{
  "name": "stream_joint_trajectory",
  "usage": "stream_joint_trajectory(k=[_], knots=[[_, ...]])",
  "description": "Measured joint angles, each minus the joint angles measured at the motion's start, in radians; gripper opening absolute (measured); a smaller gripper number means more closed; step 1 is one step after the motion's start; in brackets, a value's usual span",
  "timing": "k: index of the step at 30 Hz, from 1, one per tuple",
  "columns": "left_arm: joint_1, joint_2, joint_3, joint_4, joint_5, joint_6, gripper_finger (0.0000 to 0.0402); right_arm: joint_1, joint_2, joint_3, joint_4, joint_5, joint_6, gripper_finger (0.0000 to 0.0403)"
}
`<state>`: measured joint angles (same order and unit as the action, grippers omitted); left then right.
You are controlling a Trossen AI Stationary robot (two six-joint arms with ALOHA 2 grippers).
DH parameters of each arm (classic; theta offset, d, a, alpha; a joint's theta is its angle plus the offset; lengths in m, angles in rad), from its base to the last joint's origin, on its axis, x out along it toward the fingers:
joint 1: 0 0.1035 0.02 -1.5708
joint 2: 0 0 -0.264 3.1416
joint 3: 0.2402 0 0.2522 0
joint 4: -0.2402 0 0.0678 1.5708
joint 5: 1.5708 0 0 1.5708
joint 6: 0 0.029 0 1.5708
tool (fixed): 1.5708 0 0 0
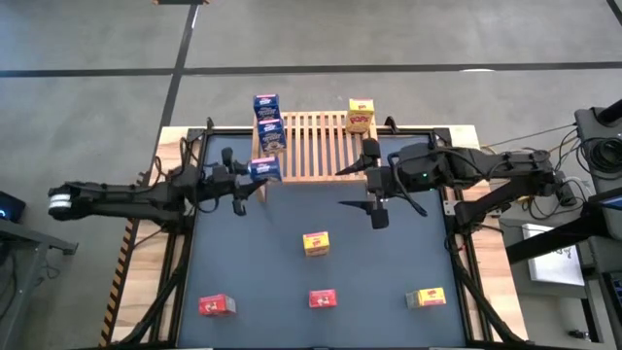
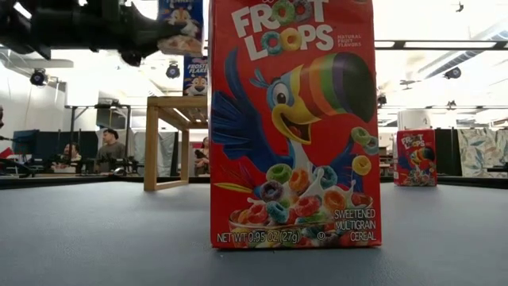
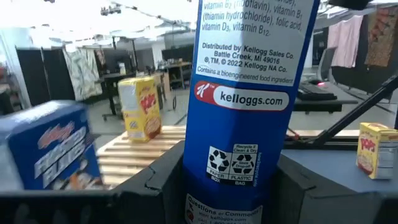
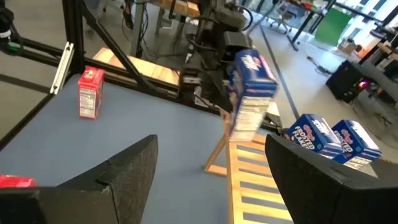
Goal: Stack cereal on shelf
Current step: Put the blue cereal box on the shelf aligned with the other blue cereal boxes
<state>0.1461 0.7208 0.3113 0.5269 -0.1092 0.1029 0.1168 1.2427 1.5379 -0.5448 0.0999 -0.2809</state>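
Clock directions taken on the high view (12 o'clock = the table's far edge).

Left gripper [image 1: 259, 175]: at about 10 o'clock of the table [image 1: 253, 262], just off the 7 o'clock corner of the shelf [image 1: 313, 146]. Partly closed, clamped on the broad faces of a blue cereal box [image 1: 264, 169]. Held upright and clear of the table top, just above the shelf's 7 o'clock corner.

Right gripper [image 1: 348, 188]: just in front of the shelf's 5 o'clock edge, pointing toward 9 o'clock. Spread wide, nothing between the fingers [image 4: 118, 180].

On the slats: two blue boxes [image 1: 268, 121] at the shelf's 9 to 11 o'clock end, close together; one yellow box [image 1: 361, 117] at 1 o'clock.

On the table: one yellow box [image 1: 316, 243] near centre; along the 6 o'clock edge, a red box [image 1: 218, 305] at 7 o'clock, a second red box [image 1: 323, 298] at 6 o'clock, and a second yellow box [image 1: 426, 297] at 5 o'clock, all well apart.
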Motion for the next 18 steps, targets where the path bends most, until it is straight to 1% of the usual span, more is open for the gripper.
stream_joint_trajectory(k=[5, 7, 12, 18], knots=[[0.148, 0.034, 0.0, -0.005, 0.179, -0.075, 0.0146, 0.002, -0.052, -0.115, 0.11, -0.004, -0.007, 0.0285], [0.185, 0.056, 0.0, -0.005, 0.226, -0.092, 0.0146, 0.002, -0.075, -0.158, 0.152, -0.004, -0.008, 0.0286], [0.229, 0.122, 0.0, -0.001, 0.234, -0.094, 0.0146, 0.001, -0.13, -0.254, 0.236, -0.004, -0.007, 0.0286], [0.267, 0.198, 0.0, 0.037, 0.239, -0.083, 0.0146, 0.002, -0.174, -0.321, 0.272, -0.004, 0.003, 0.0286]])
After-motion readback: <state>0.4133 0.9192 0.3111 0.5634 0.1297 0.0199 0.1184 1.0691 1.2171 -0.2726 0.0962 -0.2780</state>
